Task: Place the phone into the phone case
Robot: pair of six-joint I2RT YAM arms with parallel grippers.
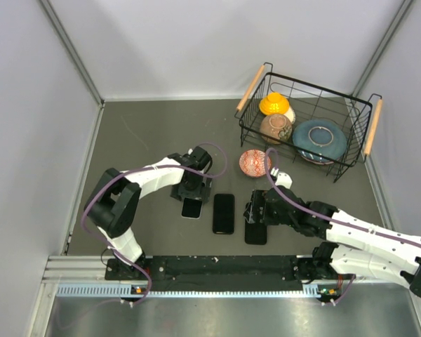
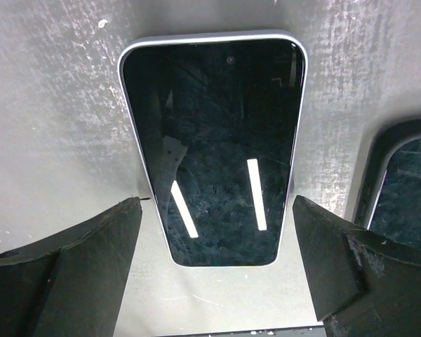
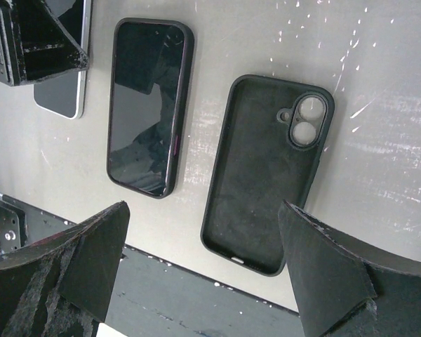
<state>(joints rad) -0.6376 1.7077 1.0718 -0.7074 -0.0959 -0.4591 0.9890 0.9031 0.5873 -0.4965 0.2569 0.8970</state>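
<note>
Bare phone point(image 2: 214, 140) lies flat on table point(image 1: 140, 133), screen up. Left gripper point(image 2: 217, 203) hovers over it, jaws spread wide, one finger outside each long edge, nothing held. Empty phone case point(image 3: 266, 175) lies open side up below right gripper point(image 3: 203, 210), likewise spread and empty. Second phone point(image 3: 149, 105), already cased, sits between (probably not target). Grasp step: descend straight, square to edges, pinch mid-length; thin edges may slip.
</note>
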